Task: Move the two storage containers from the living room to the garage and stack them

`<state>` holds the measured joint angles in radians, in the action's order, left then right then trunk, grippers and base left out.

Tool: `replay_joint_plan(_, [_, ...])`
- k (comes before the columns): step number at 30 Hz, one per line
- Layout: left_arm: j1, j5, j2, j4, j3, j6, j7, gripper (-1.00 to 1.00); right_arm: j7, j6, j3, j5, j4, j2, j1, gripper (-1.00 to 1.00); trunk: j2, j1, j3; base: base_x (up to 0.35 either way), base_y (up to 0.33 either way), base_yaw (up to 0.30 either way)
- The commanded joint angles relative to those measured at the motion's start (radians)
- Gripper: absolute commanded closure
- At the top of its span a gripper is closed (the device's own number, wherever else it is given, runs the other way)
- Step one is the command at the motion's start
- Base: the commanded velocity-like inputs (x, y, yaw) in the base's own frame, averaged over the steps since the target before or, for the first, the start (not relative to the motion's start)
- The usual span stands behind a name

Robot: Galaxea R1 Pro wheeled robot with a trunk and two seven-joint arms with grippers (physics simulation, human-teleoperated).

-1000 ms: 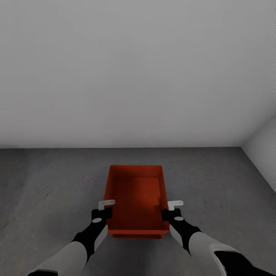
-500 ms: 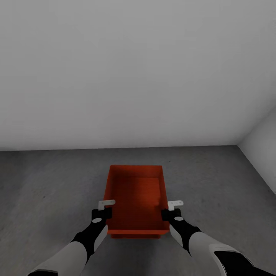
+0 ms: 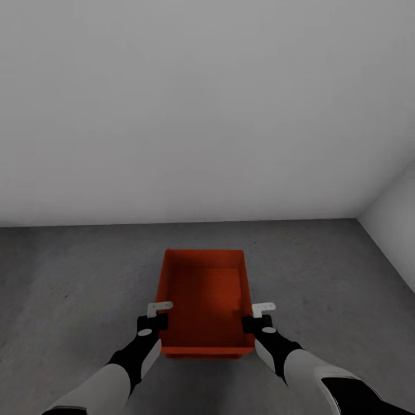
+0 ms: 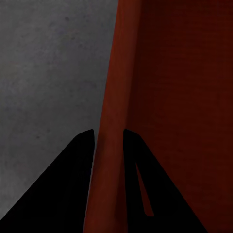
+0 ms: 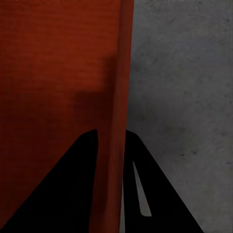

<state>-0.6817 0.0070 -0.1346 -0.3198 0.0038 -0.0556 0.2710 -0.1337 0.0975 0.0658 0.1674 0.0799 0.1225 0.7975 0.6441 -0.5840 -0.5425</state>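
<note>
An orange-red open-topped storage container (image 3: 204,288) is low in front of me over the dark grey garage floor (image 3: 75,276); I cannot tell whether it rests on it. My left gripper (image 3: 160,314) is shut on the container's left wall and my right gripper (image 3: 253,314) is shut on its right wall, both near the container's near end. The left wrist view has the left gripper (image 4: 108,131) pinching the red wall (image 4: 165,97) between its dark fingers. In the right wrist view the right gripper (image 5: 110,131) clamps the opposite wall (image 5: 58,73) the same way.
A plain white-grey wall (image 3: 207,115) stands a short way beyond the container. A second wall (image 3: 397,219) meets it in a corner at the right. Bare rough floor spreads to the left and right of the container.
The view has shifted a little, so the corner at the right sits slightly differently. Both grippers keep the same hold on the container's walls.
</note>
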Motion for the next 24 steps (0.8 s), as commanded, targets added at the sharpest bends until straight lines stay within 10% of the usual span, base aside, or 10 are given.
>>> replay_joint_plan(1, [0.000,0.007,0.006,0.004,-0.006,-0.003,0.008,1.00,0.002,0.002,0.013,0.016,0.005,0.000,0.002,1.00,0.001,0.000,-0.001,0.000,0.000,0.000])
replay_joint_plan(24, [0.001,-0.098,-0.010,0.009,0.104,-0.007,-0.011,1.00,-0.002,0.004,-0.056,-0.049,0.000,-0.001,0.002,1.00,0.015,-0.008,-0.007,0.000,0.000,0.000])
